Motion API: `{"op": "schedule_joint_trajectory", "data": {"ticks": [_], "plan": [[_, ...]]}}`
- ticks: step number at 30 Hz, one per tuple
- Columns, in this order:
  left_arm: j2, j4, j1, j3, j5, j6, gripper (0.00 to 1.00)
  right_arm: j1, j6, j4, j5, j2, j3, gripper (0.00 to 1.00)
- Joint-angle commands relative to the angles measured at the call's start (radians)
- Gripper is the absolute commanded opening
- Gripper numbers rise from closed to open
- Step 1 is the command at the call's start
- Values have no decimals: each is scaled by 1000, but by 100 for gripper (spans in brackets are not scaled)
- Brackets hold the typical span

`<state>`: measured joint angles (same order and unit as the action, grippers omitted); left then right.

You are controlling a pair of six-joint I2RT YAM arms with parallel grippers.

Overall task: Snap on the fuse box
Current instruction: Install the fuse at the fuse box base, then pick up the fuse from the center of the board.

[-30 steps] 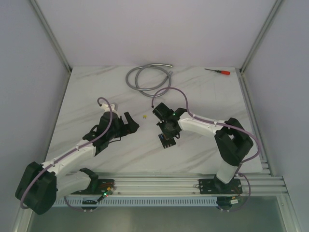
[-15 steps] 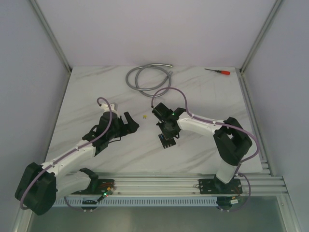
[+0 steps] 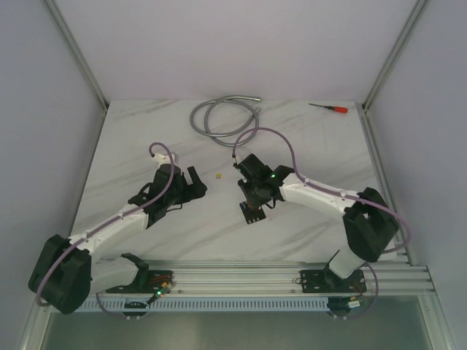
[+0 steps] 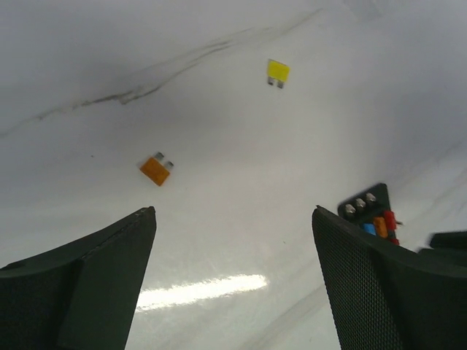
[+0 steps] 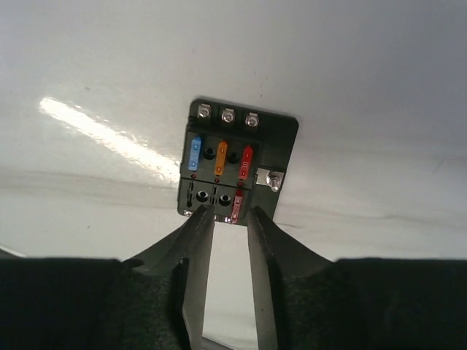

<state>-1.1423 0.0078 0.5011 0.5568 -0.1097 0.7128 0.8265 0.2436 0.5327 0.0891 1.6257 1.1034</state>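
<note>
Overhead, you see the white marble table [image 3: 146,131] with both arms reaching in toward its middle. Your left arm [image 3: 117,222] stretches up from the near left corner, and your right arm [image 3: 321,193] bends in from the near right. At the far edge, a coiled metal hose [image 3: 219,117] lies in a loop, well apart from both grippers.

Your left gripper [image 4: 233,215] hangs over bare table left of centre. Its jaws are spread wide with nothing between them.

Your right gripper [image 5: 228,213] points down at the fuse box [image 5: 237,168]. Its fingers are only a narrow gap apart and grip nothing. Their tips sit right at the near edge of the box, but you cannot tell whether they touch it.

The fuse box lies flat on the table near the centre, just right of the left gripper's reach, and it shows at the right edge of the left wrist view. It carries blue, orange and red fuses in one row, with a pinkish one below. Three screw terminals run along its far edge.

A red-handled screwdriver [image 3: 328,107] rests at the far right corner.

Two loose fuses lie between the arms. The yellow fuse [image 4: 277,72] is farther off, and the orange fuse [image 4: 155,170] is nearer the left gripper.
</note>
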Motion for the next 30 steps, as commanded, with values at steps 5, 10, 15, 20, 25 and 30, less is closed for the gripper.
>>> {"op": "schedule_joint_trajectory", "data": {"ticks": [5,10,15,20,25,30], "plan": [[-130,-38,-45,111,-35,-92,93,4,-38,-204,31,-181,-55,51],[-150,-34,-85,118,-1,-93,94,1,-152,-350,34,-96,-2,59],[-112,-31,-134,73,24,-73,96,-4,-183,-455,44,83,110,63],[-80,-17,-183,32,64,-61,98,-4,-130,-533,101,227,187,64],[-71,-4,-202,8,86,-53,98,-4,-91,-579,133,336,257,60],[-68,7,-203,-4,110,-48,99,-4,-57,-604,161,429,322,55]]}}
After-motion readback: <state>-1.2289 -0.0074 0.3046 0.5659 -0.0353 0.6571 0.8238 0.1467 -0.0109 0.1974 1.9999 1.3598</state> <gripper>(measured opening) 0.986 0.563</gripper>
